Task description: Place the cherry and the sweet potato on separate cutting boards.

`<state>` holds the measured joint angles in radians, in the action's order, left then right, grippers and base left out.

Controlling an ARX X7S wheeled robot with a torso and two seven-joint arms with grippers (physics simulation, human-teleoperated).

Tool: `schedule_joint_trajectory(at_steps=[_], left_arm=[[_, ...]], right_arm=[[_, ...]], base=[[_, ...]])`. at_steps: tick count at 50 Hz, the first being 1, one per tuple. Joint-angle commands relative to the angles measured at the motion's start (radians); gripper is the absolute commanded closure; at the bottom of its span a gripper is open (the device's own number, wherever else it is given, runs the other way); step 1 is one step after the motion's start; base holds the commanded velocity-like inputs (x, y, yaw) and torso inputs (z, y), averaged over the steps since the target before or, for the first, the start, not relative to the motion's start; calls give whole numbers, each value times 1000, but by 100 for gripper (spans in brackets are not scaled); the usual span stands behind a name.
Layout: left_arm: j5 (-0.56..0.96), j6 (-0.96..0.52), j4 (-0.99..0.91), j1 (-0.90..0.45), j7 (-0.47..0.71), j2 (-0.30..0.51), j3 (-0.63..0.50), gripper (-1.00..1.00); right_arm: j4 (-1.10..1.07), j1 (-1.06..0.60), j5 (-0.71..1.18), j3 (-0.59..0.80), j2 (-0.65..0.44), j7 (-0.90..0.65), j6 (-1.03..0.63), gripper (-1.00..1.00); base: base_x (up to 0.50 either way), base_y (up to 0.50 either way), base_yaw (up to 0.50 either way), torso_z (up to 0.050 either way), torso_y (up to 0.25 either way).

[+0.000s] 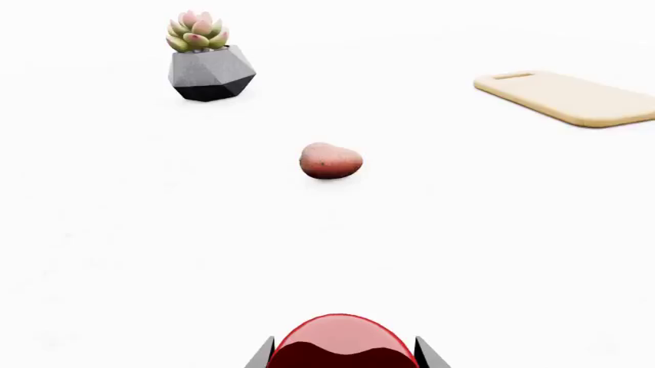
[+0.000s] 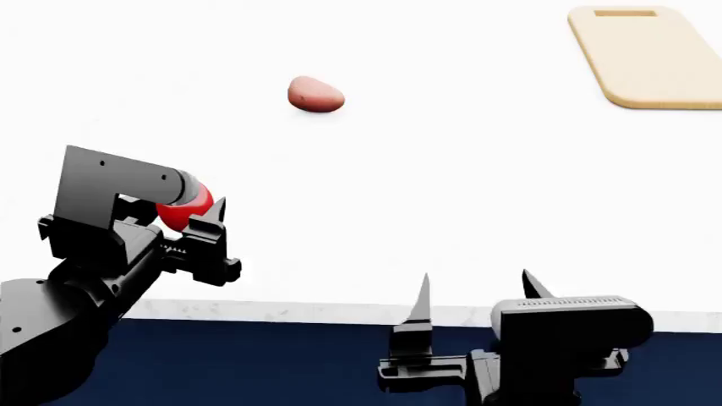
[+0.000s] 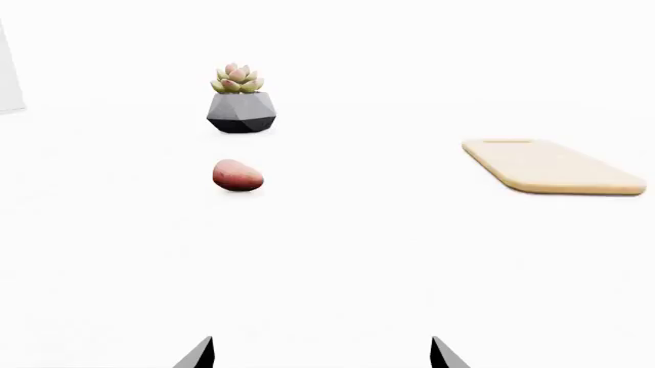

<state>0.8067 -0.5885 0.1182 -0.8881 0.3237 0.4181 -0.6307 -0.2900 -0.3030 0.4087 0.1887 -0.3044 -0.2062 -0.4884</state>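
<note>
My left gripper (image 2: 194,211) is shut on the glossy red cherry (image 2: 184,205) and holds it above the white table at the near left; in the left wrist view the cherry (image 1: 341,341) fills the gap between the fingertips. The matte pinkish-brown sweet potato (image 2: 314,94) lies on the table farther out, also in the left wrist view (image 1: 330,161) and the right wrist view (image 3: 238,175). One tan cutting board (image 2: 652,56) with a handle slot lies at the far right, also in both wrist views (image 1: 573,96) (image 3: 548,166). My right gripper (image 2: 474,292) is open and empty at the near edge.
A succulent in a grey faceted pot (image 1: 209,61) stands beyond the sweet potato, also in the right wrist view (image 3: 241,102). The table's near edge (image 2: 338,313) runs below my left gripper and is partly hidden by my right one, with dark blue below it.
</note>
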Motion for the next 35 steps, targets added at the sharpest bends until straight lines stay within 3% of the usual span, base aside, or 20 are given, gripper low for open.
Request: schedule_joint_trajectory(at_steps=[1,8,17,35], left_arm=[[61,-68,-136,5,51,107,29,100],[76,-87,-180,26,68,165,46,100],[95,-109,-189,-17,67,182,66,100],[93,-123,-187,-36,56,195,59,100]], right_arm=[[-77,-242,171,-47,-68,50,-293,-100],[-34,-293,246,-80,-83,93,-356,-100],[-24,-321,248,-65,-117,104,-391,-100],[-25,-314,263,-93,-127,85,-399,-100]], base=[[0,0,0,0,0],[0,0,0,0,0],[0,0,0,0,0],[305,0,0,0,0]])
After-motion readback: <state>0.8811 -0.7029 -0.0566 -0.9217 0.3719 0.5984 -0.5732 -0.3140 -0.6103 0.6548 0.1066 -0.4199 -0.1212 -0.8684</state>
